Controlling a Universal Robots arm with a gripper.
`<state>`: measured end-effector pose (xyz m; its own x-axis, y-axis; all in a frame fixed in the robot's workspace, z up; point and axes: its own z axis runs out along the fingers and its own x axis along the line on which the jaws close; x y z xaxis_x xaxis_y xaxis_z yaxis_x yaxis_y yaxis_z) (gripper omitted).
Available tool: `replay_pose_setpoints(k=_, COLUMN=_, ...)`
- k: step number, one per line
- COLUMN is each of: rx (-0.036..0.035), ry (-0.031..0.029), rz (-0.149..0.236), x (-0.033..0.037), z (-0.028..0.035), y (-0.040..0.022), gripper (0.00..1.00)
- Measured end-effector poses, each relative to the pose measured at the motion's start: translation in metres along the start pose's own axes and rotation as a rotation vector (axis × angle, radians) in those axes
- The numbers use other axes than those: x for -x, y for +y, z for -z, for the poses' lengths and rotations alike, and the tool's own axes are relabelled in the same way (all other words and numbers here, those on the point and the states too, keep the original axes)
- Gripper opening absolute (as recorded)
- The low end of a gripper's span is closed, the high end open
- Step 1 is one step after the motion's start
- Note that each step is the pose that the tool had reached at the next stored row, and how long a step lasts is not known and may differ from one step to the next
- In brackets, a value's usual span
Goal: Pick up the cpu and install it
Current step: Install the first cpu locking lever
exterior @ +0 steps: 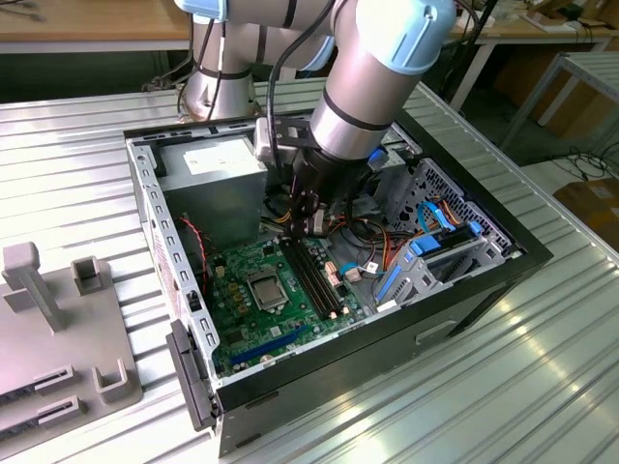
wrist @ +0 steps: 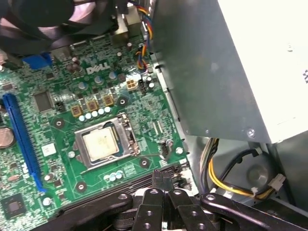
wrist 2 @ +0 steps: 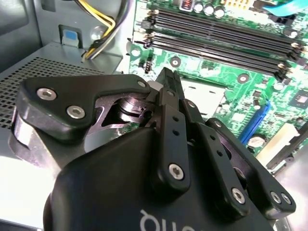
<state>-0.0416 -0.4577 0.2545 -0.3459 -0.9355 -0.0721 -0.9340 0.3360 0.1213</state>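
Black linkage bars of my claw (wrist 2: 168,91) sit closest to the lens in both wrist views, the two fingers (wrist: 162,179) pressed together at their tips with nothing between them, so I read the claw as clenched and empty. Beneath it lies the green motherboard (wrist: 57,144) of an open computer case (exterior: 464,290). On that board, the cpu (wrist: 100,143), a small pale silvery square, lies flat inside the metal-framed socket (wrist: 107,122), a little apart from my fingertips. Long black memory slots (wrist 2: 226,41) run beside the socket, and a blue expansion slot (wrist: 21,139) lies along the board's far side from the power supply. That large grey power supply box (wrist: 231,62) stands beside the board, with yellow and black cables (wrist: 226,185) curling under it.

From the exterior view, my arm (exterior: 377,77) reaches down into the case, with the claw (exterior: 311,230) hovering over the memory slots, near the socket (exterior: 265,288) and toward the exterior view's right of it. The case rests on a ribbed metal table (exterior: 77,155). A grey fixture tray (exterior: 44,329) sits on the table at the exterior view's left, close beside the case.
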Motion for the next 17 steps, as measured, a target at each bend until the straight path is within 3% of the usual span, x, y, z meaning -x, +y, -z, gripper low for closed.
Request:
replay_pose_setpoints(k=5, rx=0.0016, ry=-0.0042, rz=0.0, x=0.0084, z=-0.0062, y=0.0025, gripper=0.11)
replay_pose_setpoints(k=7, rx=0.0036, ry=-0.0097, rz=0.001, x=0.0097, z=-0.0081, y=0.0027, gripper=0.11)
replay_pose_setpoints(k=10, rx=0.0056, ry=-0.0152, rz=0.002, x=0.0088, z=-0.0101, y=0.0053, gripper=0.11)
replay_pose_setpoints(k=13, rx=0.0059, ry=-0.0163, rz=0.002, x=0.0073, z=-0.0109, y=0.0083, gripper=0.11)
replay_pose_setpoints(k=17, rx=0.0062, ry=-0.0159, rz=0.003, x=0.0028, z=-0.0105, y=0.0076, gripper=0.11)
